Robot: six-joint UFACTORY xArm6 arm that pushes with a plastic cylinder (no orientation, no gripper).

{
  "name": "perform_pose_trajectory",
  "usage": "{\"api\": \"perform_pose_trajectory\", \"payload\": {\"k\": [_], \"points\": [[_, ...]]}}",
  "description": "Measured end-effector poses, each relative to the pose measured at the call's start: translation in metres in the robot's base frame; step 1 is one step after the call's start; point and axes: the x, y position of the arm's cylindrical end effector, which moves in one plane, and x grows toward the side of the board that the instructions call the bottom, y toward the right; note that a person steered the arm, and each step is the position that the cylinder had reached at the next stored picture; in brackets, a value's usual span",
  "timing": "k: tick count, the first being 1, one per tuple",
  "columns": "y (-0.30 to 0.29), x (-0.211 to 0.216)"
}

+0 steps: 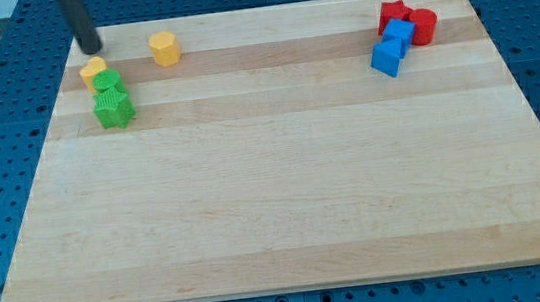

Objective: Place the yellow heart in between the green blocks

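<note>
Yellow heart (94,72) just below my tip (92,50)

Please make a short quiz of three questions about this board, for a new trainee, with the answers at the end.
1. True or false: my tip rests among the red and blue blocks at the view's right.
2. Which block lies nearest my tip? A) the blue block B) the yellow block above the green blocks C) the red block
3. Fill in: a second yellow block sits alone to the view's ____ of my tip.

Key: 1 false, it is at the view's top left, just above the yellow block and the two green blocks. 2 B. 3 right.
</note>
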Motion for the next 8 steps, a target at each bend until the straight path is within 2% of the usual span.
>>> {"api": "perform_pose_trajectory", "payload": {"k": [1,4,5,7,8], "points": [[-0.019,0.006],[-0.019,0.024],[-0.019,0.067],[-0.018,0.074],[0.021,0.079]]}}
